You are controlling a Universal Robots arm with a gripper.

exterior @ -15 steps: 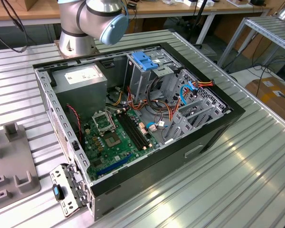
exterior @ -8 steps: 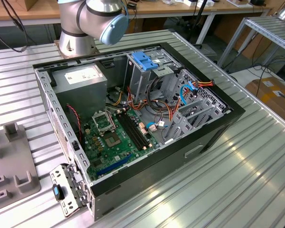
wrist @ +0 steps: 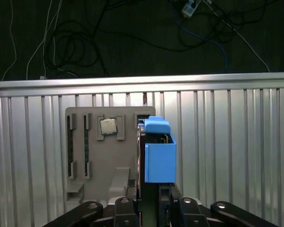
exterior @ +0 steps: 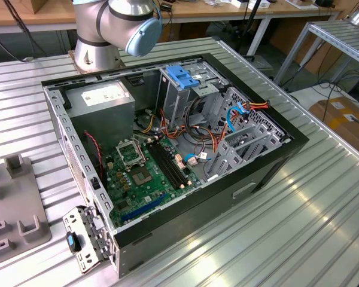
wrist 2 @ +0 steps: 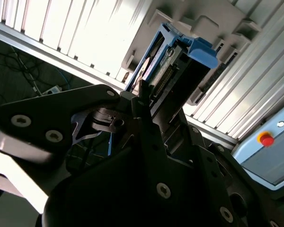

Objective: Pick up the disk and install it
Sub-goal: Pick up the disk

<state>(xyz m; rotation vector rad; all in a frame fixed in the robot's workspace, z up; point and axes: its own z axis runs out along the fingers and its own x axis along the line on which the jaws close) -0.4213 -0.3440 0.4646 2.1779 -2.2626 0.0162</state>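
My gripper (wrist: 149,208) is shut on the near end of the disk (wrist: 159,156). The disk is a silver drive with blue side rails, held on edge above the ribbed metal table. The second wrist view shows the disk (wrist 2: 173,66) running away from the black fingers (wrist 2: 141,97), its connector edge and blue rail end visible. Below and beside it lies a grey parts fixture (wrist: 113,156) with a processor chip (wrist: 108,126) in one pocket. In the exterior view, the open computer case (exterior: 257,173) lies on the table, with a blue-latched drive cage (exterior: 182,76) inside.
Inside the case are a grey power-supply box (exterior: 102,98), a green motherboard (exterior: 143,173) and loose cables (exterior: 209,140). The arm's base (exterior: 107,30) stands behind the case. The fixture (exterior: 18,209) sits at the exterior view's left. The table edge (wrist: 132,82) drops to a cabled floor.
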